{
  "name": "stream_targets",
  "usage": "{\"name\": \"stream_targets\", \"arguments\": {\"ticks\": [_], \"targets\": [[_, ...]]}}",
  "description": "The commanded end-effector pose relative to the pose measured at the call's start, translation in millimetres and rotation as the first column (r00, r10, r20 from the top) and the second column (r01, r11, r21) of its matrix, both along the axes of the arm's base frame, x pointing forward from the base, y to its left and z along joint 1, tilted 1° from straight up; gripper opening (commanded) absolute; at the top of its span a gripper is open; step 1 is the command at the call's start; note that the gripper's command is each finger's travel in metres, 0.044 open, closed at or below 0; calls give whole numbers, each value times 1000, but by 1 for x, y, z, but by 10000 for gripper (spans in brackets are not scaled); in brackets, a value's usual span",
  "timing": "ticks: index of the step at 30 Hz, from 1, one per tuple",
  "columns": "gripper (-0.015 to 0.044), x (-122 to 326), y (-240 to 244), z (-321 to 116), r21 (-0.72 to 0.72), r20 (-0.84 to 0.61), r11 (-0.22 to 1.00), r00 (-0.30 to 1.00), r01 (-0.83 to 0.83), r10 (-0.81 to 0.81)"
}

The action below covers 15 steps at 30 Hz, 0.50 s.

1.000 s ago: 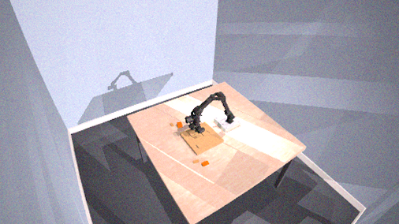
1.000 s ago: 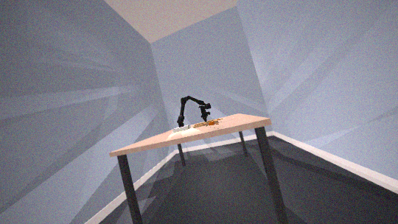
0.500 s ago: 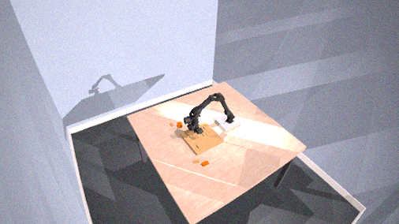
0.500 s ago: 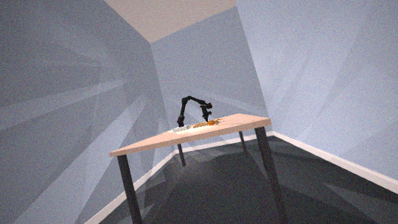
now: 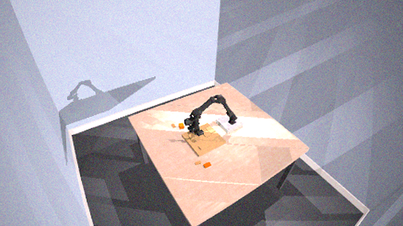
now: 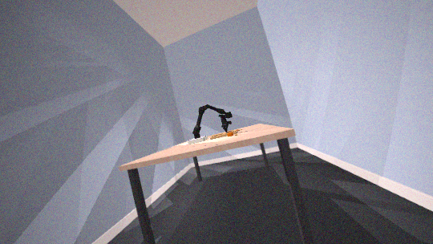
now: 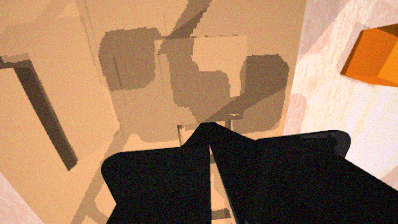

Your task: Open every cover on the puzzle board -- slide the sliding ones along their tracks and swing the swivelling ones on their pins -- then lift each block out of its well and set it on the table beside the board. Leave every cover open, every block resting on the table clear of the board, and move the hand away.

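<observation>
The wooden puzzle board (image 5: 211, 145) (image 6: 214, 136) (image 7: 135, 15) lies mid-table. My gripper (image 5: 201, 133) (image 6: 226, 132) (image 7: 206, 126) is shut with nothing between its fingers, low over the board's far part. In the wrist view a squarish cover (image 7: 227, 52), partly shadowed, lies just ahead of the fingertips; a dark narrow slot (image 7: 47, 115) shows at left. An orange block (image 5: 181, 126) (image 6: 230, 133) (image 7: 364, 57) rests on the table beyond the board, beside a small tan piece (image 5: 173, 125). Another orange block (image 5: 207, 164) and a tan piece (image 5: 198, 162) rest on the near side. The fingers hide part of the board.
The arm's white base (image 5: 231, 126) (image 6: 197, 140) stands beside the board. The arm arches over from it. The table (image 5: 235, 170) (image 6: 256, 134) has bright light patches, and arm shadows fall across the board, blurring its cover edges.
</observation>
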<state>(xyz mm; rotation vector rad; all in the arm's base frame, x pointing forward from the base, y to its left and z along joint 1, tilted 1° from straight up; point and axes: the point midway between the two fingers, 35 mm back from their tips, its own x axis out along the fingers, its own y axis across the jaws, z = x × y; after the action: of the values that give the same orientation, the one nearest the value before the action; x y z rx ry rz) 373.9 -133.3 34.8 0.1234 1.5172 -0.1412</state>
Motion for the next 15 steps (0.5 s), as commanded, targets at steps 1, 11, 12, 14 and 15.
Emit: {"name": "stream_targets", "arguments": {"ticks": [1, 11, 12, 14, 15], "targets": [[0, 5, -1, 0, -5, 0, 1000, 1000, 4, -4], [0, 14, -3, 0, -5, 1, 1000, 1000, 4, -4], [0, 14, -3, 0, -5, 1, 1000, 1000, 4, -4], [0, 15, -3, 2, -5, 1, 1000, 1000, 4, -4], [0, 15, -3, 3, -5, 1, 1000, 1000, 4, -4]]}}
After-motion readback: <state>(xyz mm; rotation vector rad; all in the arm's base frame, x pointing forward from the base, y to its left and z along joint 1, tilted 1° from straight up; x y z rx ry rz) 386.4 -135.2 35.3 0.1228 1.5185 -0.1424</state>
